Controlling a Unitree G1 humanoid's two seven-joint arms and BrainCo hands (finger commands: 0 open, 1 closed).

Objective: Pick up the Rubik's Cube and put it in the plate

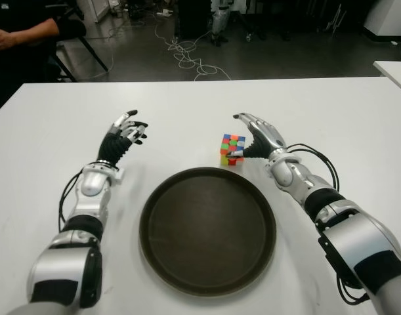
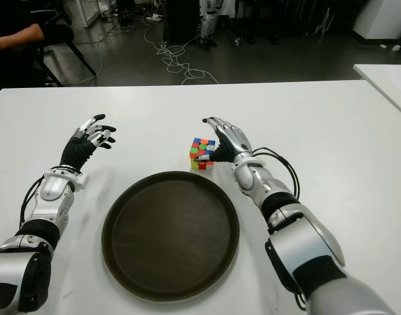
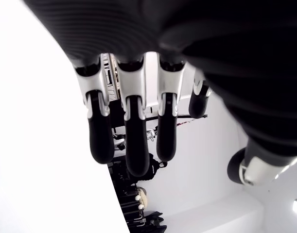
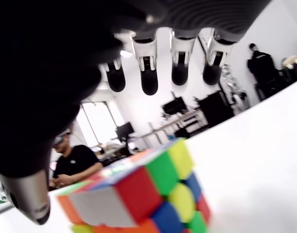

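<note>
— Where's the multicoloured plastic Rubik's Cube?

— On the white table, at one o'clock from the round dark-brown plate, just beyond its rim.

— The hands?

— Right hand just beside the cube, fingers released, grasping nothing. Left hand at ten o'clock, fingers loose.

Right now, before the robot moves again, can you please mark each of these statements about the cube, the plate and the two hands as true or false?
1. The Rubik's Cube already lies in the plate. False: it stands on the white table, just beyond the plate's far rim.
2. The right hand is at the cube with open fingers, not closed around it. True.
3. The left hand holds the cube. False: it is open and holds nothing, left of the plate.
4. The plate has nothing in it. True.
5. The plate is white and square. False: it is dark and round.
</note>
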